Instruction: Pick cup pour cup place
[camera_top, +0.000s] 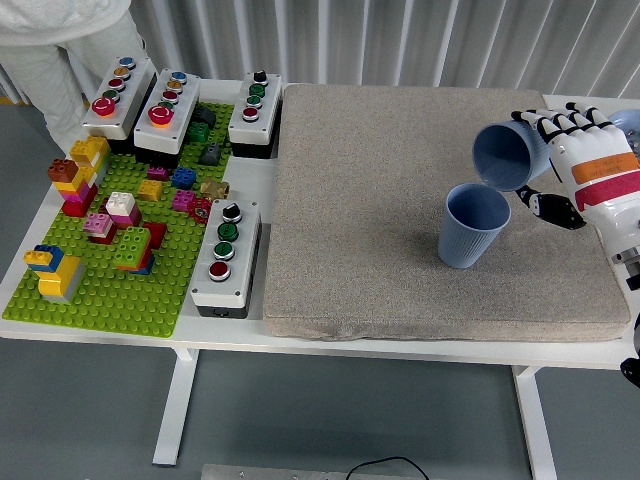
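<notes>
Seen from above: a white desk (255, 180) on white legs over a grey floor, with pale corrugated panelling behind. Covering the desk's right half, a large beige mat (400, 220) with a coarse, fabric-like weave. Standing upright on the mat toward its right side, a blue cup (472, 226), tapered, finely ribbed on its wall, mouth open upward. Just above it and to the right, a second blue cup (508, 156) of the same ribbed kind, tipped on its side with its round mouth facing left and down toward the upright cup, apart from it. Wrapped around that tilted cup, the right robot hand (560, 150), white-shelled with black joints, fingers curled over the cup's top and thumb beneath; an orange and a red label on the white wrist. At the far right edge, part of a pale blue plate (628, 122), its contents too small to tell. On the left half, a bright green studded baseplate (100, 290) carrying stacks of coloured plastic bricks, and four grey-and-black button boxes (226, 256) with round coloured buttons. At the top left corner, a person in white clothing (55, 45) standing beside the desk
</notes>
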